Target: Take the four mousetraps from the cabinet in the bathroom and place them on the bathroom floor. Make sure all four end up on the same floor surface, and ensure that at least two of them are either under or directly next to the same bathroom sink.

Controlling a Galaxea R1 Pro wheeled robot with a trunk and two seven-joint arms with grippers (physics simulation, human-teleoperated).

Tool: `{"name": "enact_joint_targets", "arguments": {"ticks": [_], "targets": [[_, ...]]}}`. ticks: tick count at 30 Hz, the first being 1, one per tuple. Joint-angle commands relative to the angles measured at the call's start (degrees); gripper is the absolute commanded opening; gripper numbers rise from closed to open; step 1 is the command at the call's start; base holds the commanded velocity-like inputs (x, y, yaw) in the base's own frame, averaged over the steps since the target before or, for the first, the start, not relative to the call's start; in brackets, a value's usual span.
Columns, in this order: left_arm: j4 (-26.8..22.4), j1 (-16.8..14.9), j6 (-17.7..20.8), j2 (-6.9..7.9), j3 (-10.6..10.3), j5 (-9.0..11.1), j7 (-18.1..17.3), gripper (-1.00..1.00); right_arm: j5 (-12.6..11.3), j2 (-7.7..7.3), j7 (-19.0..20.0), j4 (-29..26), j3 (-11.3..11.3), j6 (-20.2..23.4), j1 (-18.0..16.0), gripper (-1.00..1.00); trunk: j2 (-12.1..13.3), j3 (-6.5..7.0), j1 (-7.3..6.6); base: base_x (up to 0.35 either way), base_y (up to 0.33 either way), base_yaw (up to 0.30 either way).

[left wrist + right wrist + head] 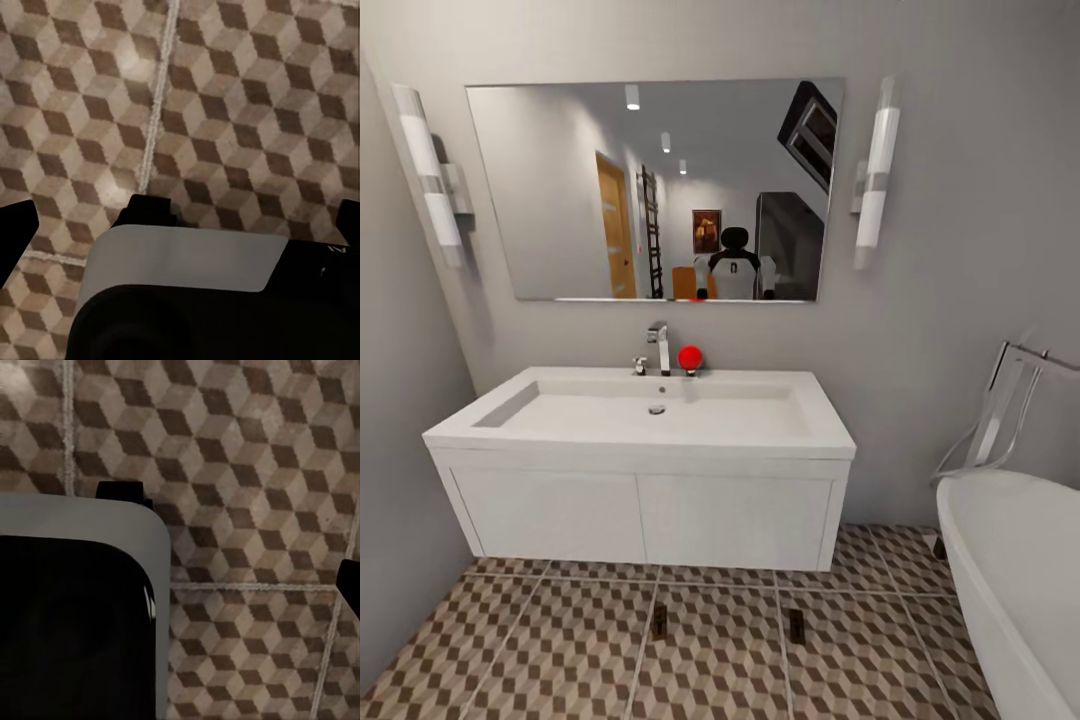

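Two mousetraps lie flat on the bathroom floor (560, 650) just in front of the vanity, one (658, 620) on a grout line and one (796, 625) to its right. Above them is the sink (660, 410), a long white trough with a chrome tap (660, 348), on a white wall-hung vanity (640, 520) whose two doors are shut. In the left wrist view my left gripper (180, 225) hangs open over bare tiles, its dark fingertips (15, 232) far apart. In the right wrist view one fingertip (351, 577) stands at the frame's edge, also over bare tiles, with nothing held.
A white oval bathtub (1020, 580) with a chrome rack (1000, 410) stands at the right. A grey wall closes the left side. A red ball (690, 357) sits by the tap, under a mirror (660, 190). My own base (180, 300) fills the near part of both wrist views.
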Motion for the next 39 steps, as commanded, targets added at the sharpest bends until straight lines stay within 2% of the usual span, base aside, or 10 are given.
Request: {"name": "enact_joint_targets", "arguments": {"ticks": [1, 23, 29, 39], "targets": [[0.0, 0.0, -0.2, -0.03, -0.5, 0.4, 0.2, 1.0, 0.6, 0.02, -0.2, 0.2, -0.3, -0.3, -0.1, 1.0, 0.4, 0.13, -0.23, 0.0, 0.0, 0.0], [0.0, 0.0, -0.2, -0.09, -0.5, 0.2, 0.2, 1.0, 0.4, 0.31, -0.3, 0.2, -0.3, -0.3, -0.1, 1.0, 9.2, 4.08, -5.06, 0.0, 0.0, 0.0], [0.0, 0.0, -0.2, -0.09, -0.5, 0.0, 0.1, 1.0, 0.2, 0.35, -0.3, 0.2, -0.3, -0.3, -0.1, 1.0, 9.2, 4.08, -5.06, 0.0, 0.0, 0.05], [0.0, 0.0, -0.3, -0.09, -0.5, 0.0, 0.1, 1.0, 0.1, 0.36, -0.3, 0.2, -0.3, -0.2, -0.1, 1.0, 9.2, 4.08, -5.06, 0.0, 0.0, 0.22]]}}
